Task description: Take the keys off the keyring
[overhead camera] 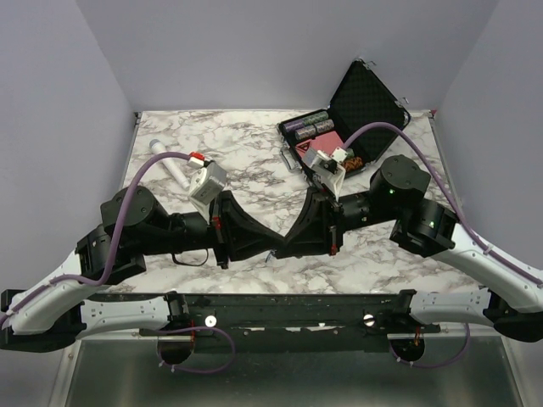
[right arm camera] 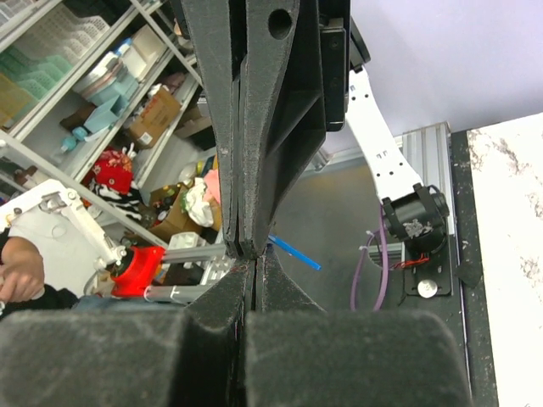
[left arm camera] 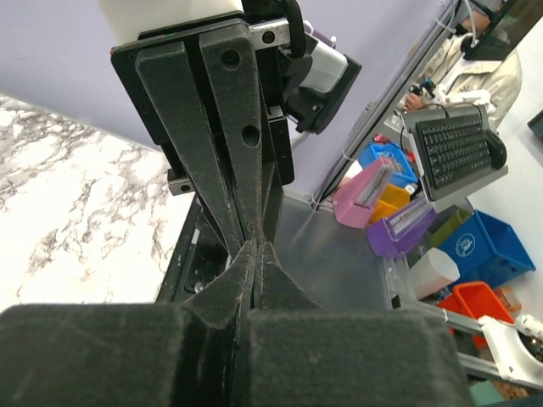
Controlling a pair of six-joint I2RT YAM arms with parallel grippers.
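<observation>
Left end effector point(left arm camera: 254, 256), right end effector point(right arm camera: 255, 261): both clamped shut, tips meeting. Keyring point(right arm camera: 295, 253) a blue sliver there (key unseen). Advise a slow twisting pull, grips firm.

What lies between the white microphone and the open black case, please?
In the top external view, bare marble table lies between microphone and case; only the left arm's wrist camera overhangs it beside the microphone.

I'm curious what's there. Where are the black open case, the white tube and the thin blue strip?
Black open case point(overhead camera: 366, 91): top view, foam lid.
White tube point(overhead camera: 176, 173): top view, its body.
Thin blue strip point(right arm camera: 297, 255): right wrist view, its middle.
</observation>
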